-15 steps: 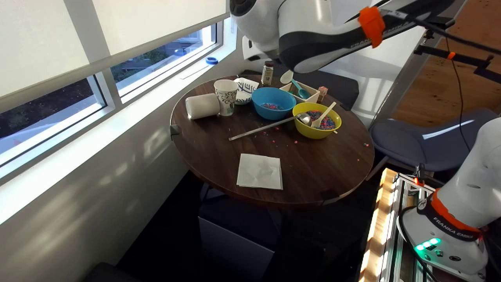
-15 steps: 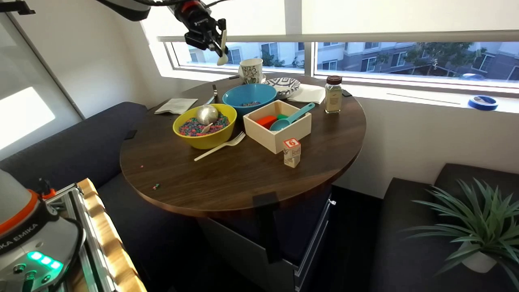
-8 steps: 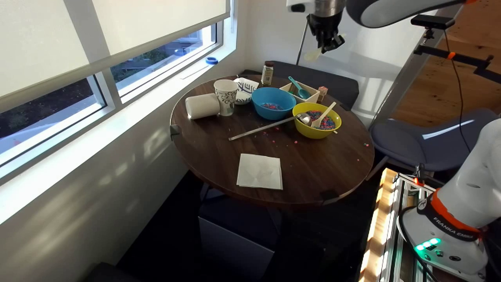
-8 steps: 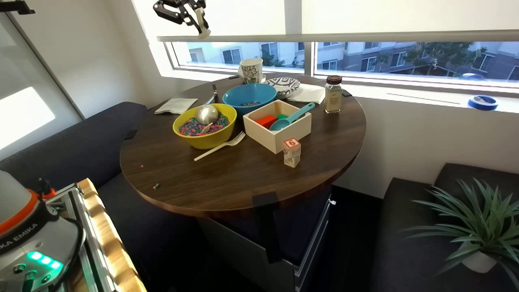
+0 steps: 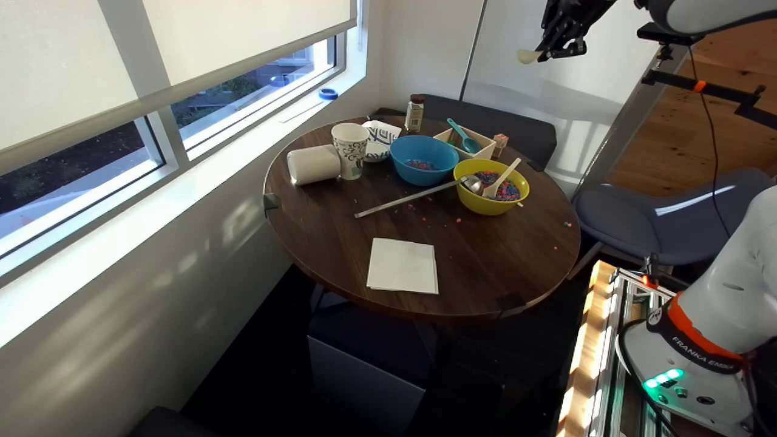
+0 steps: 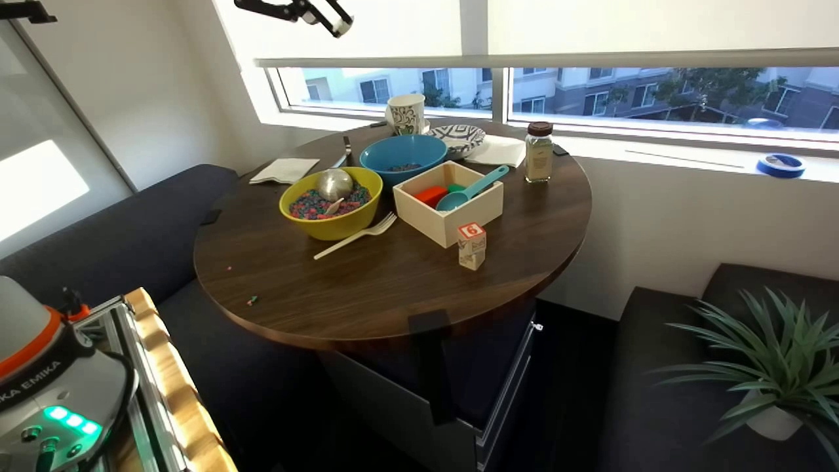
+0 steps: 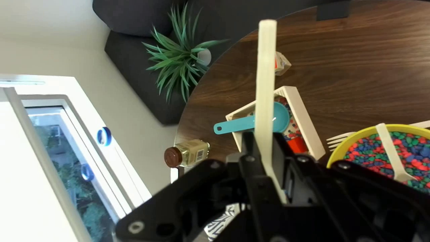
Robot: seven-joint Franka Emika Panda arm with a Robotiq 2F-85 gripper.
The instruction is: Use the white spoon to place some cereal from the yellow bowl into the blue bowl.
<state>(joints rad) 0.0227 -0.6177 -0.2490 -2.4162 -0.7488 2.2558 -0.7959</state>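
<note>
Round table (image 6: 354, 295) under yellow bowl (image 6: 328, 229), blue bowl (image 5: 420, 175), fork (image 6: 347, 242)

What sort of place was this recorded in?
Probably a seating nook in an office or home, judging by the round wooden table, the dark bench seating and the potted plant.

In the wrist view, the gripper (image 7: 263, 144) masks the head of the white spoon (image 7: 265, 84), and the right edge crops the yellow bowl (image 7: 403, 128). The top edge crops the gripper in both exterior views. In an exterior view, we see only part of the cereal (image 6: 404, 168) past the lower rim of the blue bowl (image 6: 396, 148).
</note>
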